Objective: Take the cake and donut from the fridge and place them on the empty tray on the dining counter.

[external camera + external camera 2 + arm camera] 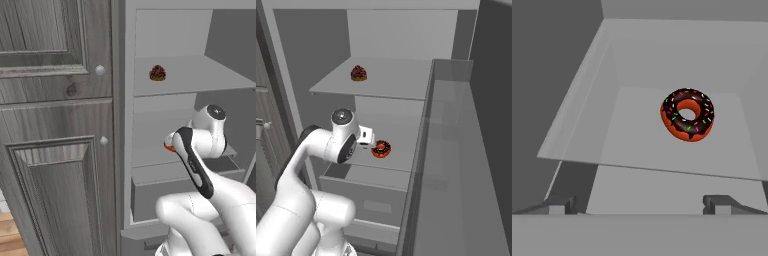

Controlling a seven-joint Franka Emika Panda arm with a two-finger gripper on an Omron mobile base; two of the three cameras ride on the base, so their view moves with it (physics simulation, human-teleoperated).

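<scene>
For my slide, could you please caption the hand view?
Open fingers approach the donut on a fridge shelf.

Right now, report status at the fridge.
Gripper open, empty, facing donut on middle shelf. Cake on shelf above. Path clear.

The fridge (200, 30) stands open, the cake (157, 73) sitting on its upper shelf. The white arm (200, 165) reaches inside, beside a grey wood-panelled cabinet (55, 125).

grey wood-panelled cabinet (55, 125) stands at left, two doors stacked, both closed. upper door has a small round knob (100, 70) near its right edge; lower door knob (103, 141) likewise. strip of wooden floor (10, 232) at bottom left.
</scene>
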